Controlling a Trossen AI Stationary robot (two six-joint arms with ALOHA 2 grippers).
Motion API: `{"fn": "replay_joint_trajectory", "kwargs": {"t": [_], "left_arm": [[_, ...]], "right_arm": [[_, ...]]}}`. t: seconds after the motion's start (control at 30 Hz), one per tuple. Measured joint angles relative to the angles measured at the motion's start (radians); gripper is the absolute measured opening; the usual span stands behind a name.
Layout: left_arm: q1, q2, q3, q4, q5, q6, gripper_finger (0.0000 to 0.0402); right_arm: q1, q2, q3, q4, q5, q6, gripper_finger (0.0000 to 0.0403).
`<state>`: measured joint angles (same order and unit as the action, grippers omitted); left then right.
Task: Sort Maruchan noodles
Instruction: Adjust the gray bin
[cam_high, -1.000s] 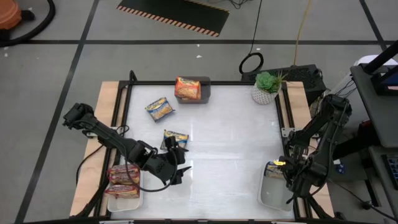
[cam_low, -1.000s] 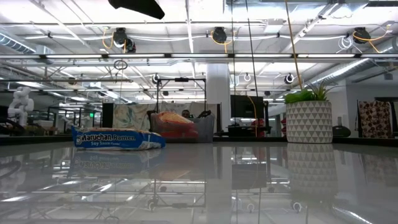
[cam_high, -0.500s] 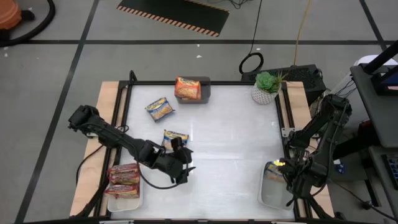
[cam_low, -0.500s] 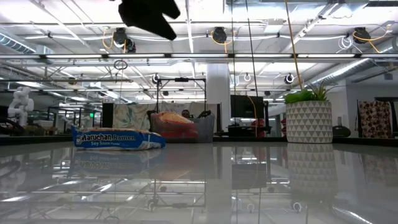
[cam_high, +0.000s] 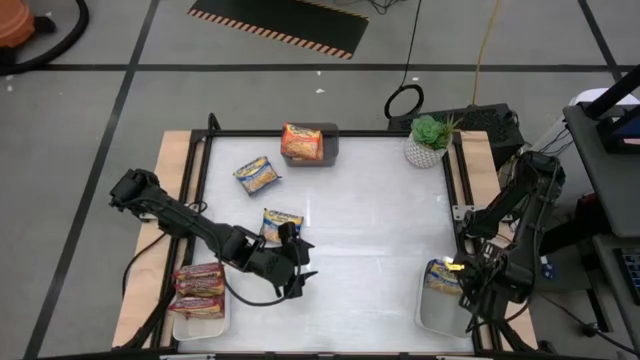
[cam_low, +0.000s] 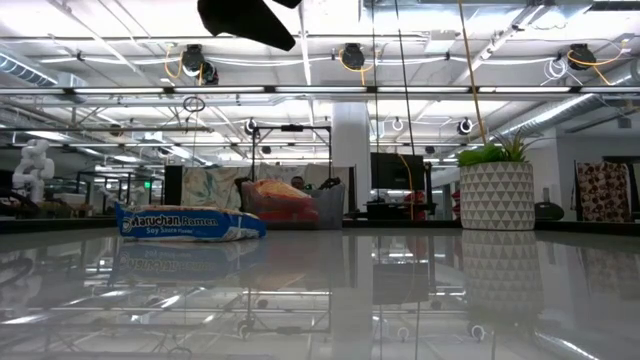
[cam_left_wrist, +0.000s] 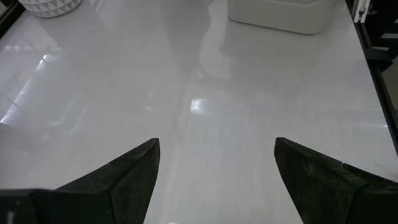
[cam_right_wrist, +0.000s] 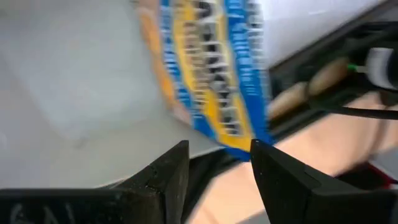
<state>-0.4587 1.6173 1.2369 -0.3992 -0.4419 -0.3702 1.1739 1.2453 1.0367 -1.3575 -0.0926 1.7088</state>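
My left gripper (cam_high: 297, 271) hangs open above bare table, just near-right of a blue-and-yellow noodle packet (cam_high: 283, 224) that lies flat; in the low view only its dark underside (cam_low: 250, 18) shows. Another blue-and-yellow packet (cam_high: 258, 175) lies farther back. An orange packet (cam_high: 300, 142) sits in the grey bin (cam_high: 331, 146). Red packets (cam_high: 199, 290) lie in the left white tray (cam_high: 195, 326). My right gripper (cam_high: 468, 296) is over the right white tray (cam_high: 436, 318). Its fingers stand narrowly open just short of the end of a blue-and-yellow packet (cam_right_wrist: 211, 74) lying in that tray.
A potted plant in a white patterned pot (cam_high: 428, 143) stands at the far right corner. A black frame with wooden side strips (cam_high: 176, 170) borders the white table. The table's middle (cam_left_wrist: 205, 106), ahead of the left gripper, lies bare.
My left gripper has moved slightly toward the table's right, still by the near end of the blue-and-yellow packet, staying open. My right gripper has drawn back slightly toward the near edge; the packet stays in the right tray.
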Motion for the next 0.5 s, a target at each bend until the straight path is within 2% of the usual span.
{"fn": "replay_joint_trajectory", "kwargs": {"t": [0.2, 0.5], "left_arm": [[0.0, 0.0, 0.0, -0.001, 0.0, 0.004, 0.0321], [-0.002, 0.0, 0.0, -0.009, 0.0, 0.002, 0.0321]], "right_arm": [[0.022, 0.0, 0.0, 0.16, 0.089, -0.002, 0.0164], [0.046, 0.03, 0.0, 0.419, 0.377, -0.205, 0.0164]]}}
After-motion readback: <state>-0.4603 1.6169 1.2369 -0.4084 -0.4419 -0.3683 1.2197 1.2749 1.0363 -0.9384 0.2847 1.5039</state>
